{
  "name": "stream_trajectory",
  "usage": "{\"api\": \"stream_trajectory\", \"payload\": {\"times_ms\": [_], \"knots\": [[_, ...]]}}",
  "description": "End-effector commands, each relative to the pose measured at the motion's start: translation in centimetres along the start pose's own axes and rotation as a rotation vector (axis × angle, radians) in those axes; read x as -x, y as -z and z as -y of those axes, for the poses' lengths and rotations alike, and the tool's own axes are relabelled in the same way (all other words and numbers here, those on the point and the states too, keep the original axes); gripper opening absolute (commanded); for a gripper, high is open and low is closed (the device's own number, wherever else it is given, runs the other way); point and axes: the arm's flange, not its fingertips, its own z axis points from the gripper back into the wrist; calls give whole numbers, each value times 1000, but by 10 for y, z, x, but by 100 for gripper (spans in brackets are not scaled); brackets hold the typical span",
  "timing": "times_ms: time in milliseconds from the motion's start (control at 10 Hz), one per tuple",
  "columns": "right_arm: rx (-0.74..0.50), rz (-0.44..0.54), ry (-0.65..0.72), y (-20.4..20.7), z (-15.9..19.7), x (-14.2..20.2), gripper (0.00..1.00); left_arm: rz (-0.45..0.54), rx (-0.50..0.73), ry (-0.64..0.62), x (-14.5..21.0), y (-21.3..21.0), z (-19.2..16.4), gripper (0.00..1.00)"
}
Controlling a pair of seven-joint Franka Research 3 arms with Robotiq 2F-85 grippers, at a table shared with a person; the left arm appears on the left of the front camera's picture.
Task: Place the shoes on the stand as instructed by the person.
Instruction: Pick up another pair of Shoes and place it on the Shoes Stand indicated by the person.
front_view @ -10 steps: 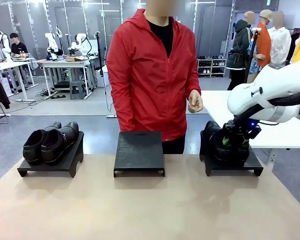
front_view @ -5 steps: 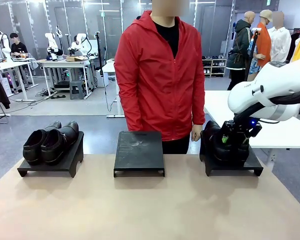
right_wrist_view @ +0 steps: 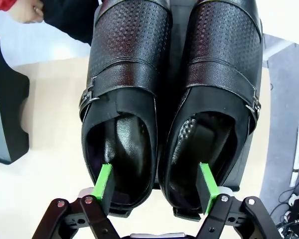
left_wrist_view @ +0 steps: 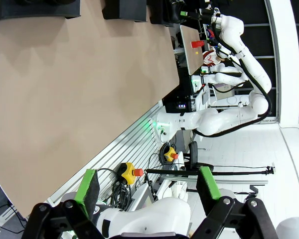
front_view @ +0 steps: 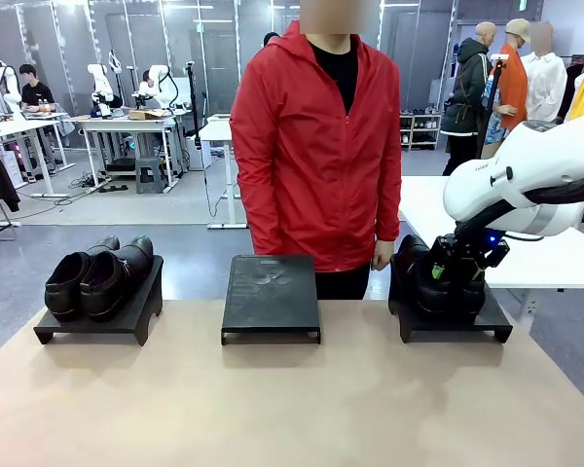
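The right gripper (right_wrist_view: 154, 191) hangs low over a pair of shoes (right_wrist_view: 172, 94) on the right stand (front_view: 456, 321), fingers spread, one green pad (right_wrist_view: 103, 184) inside the left shoe's opening and the other inside the right shoe's. To leave both standing there, it should let go and rise clear of the shoes. The left gripper (left_wrist_view: 147, 191) is spread wide and holds nothing. The middle stand (front_view: 271, 297) sits bare, off to the right gripper's side. No readable writing shows.
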Motion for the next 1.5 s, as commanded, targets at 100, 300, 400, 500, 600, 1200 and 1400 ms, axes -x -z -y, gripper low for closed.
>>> {"api": "stream_trajectory", "payload": {"times_ms": [100,300,400,500,600,1200,1400], "knots": [[1,-1,1,1,1,0,82,-4,8,17,4,2,2,100],[-67,12,0,-23,7,8,83,-4,8,17,4,2,2,100],[-100,10,-1,-49,17,17,83,-4,8,17,4,2,2,100],[-108,3,-6,-75,28,26,83,-4,8,17,4,2,2,100],[-145,-8,-10,-99,41,36,83,-4,8,17,4,2,2,100],[-789,-155,5,-174,161,139,83,-4,8,17,4,2,2,100],[-1012,-161,124,-175,187,191,83,-4,8,17,4,2,2,100]]}}
